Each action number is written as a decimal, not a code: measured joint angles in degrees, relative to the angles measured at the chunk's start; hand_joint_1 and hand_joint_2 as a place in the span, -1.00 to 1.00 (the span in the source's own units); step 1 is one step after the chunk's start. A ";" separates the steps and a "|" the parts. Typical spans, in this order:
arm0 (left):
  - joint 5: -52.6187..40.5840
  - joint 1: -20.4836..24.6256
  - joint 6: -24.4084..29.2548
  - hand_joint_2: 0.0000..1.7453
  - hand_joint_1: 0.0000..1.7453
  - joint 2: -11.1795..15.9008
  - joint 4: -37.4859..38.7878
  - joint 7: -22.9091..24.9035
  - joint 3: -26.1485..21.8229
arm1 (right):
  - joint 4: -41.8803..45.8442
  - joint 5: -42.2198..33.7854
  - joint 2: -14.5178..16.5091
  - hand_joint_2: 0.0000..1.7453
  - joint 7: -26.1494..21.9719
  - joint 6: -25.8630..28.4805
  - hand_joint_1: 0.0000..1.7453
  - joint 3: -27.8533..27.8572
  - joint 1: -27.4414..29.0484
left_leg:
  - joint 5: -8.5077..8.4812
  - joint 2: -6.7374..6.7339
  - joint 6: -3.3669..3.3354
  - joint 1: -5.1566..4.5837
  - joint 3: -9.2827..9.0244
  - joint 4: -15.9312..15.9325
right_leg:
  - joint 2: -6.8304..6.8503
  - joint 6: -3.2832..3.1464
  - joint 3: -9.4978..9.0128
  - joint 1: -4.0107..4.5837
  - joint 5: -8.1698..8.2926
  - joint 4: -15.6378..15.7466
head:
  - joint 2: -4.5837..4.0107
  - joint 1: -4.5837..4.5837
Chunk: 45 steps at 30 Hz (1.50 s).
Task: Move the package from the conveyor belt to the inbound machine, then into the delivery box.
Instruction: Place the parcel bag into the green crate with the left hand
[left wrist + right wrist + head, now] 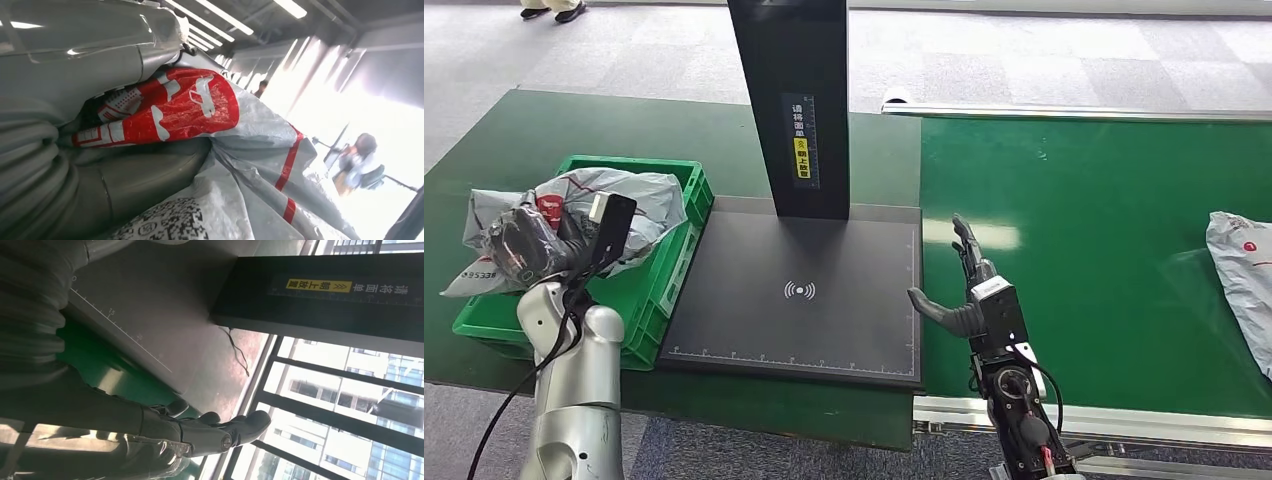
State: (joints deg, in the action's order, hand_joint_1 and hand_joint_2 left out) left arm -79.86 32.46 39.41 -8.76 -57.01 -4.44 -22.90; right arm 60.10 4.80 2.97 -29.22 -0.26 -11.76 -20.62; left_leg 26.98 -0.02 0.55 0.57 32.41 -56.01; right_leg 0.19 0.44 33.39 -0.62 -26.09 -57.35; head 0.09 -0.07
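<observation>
A grey plastic mail package [614, 200] with red print lies over the green delivery box [664, 285] at the left. My left hand [529, 245] grips it from the near side; in the left wrist view the package [200, 115] presses against the hand [60, 165]. My right hand [964, 285] is held up over the edge of the green conveyor belt [1104, 250], fingers straight and apart, holding nothing; the right wrist view shows those fingers [220, 432] extended. The black inbound machine plate [799, 290] lies bare between the two hands.
The machine's black upright column [794, 100] rises behind the plate. A second grey package [1244, 275] lies on the belt at the far right edge. A person's feet [552, 9] show at the top left on the floor.
</observation>
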 joint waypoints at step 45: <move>17.39 -0.10 0.79 -1.00 -1.00 -1.58 -11.62 -34.17 -6.78 | -5.43 0.66 0.69 1.00 -0.66 -0.40 -1.00 -2.57 -3.32 | -0.06 0.00 -0.05 0.00 0.03 0.00 | 0.02 0.00 -0.01 0.00 -0.01 0.00 | 0.00 -0.01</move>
State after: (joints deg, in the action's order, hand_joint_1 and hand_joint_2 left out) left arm -62.48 32.36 40.20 -10.33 -68.63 -38.61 -29.68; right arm 54.66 5.46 3.66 -29.88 -0.66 -14.33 -23.94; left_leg 26.92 -0.03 0.50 0.57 32.44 -56.01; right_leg 0.22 0.44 33.38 -0.63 -26.10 -57.35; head 0.09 -0.07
